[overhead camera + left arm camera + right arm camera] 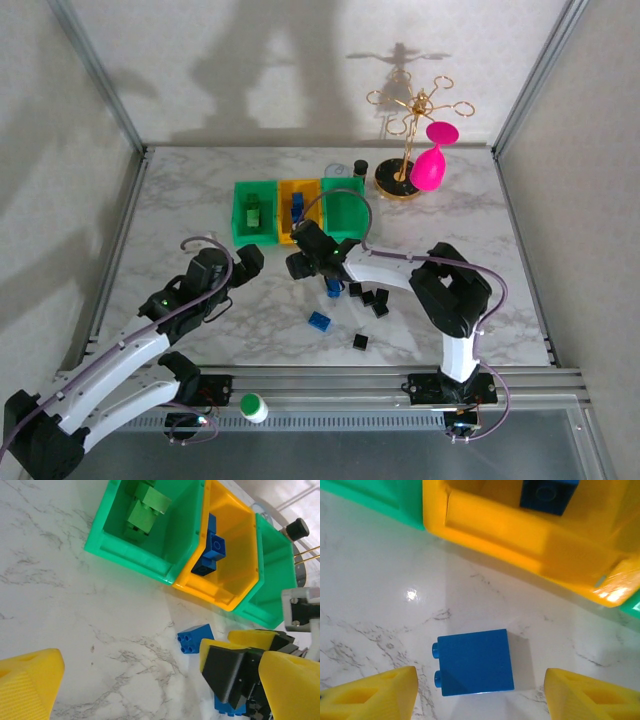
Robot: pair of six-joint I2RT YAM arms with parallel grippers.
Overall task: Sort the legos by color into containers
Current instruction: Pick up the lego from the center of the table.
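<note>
Up close, the right gripper [480, 682] stood parted around a seemingly loose blue brick [475, 662], blurred overhead. The left gripper [160, 690] gaped empty.

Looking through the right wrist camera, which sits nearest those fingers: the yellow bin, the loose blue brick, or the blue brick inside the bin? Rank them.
From the right arm's fingers:
1. Loose blue brick, on the table between the fingers.
2. Yellow bin, just beyond it.
3. Blue brick inside the bin, at the top.
</note>
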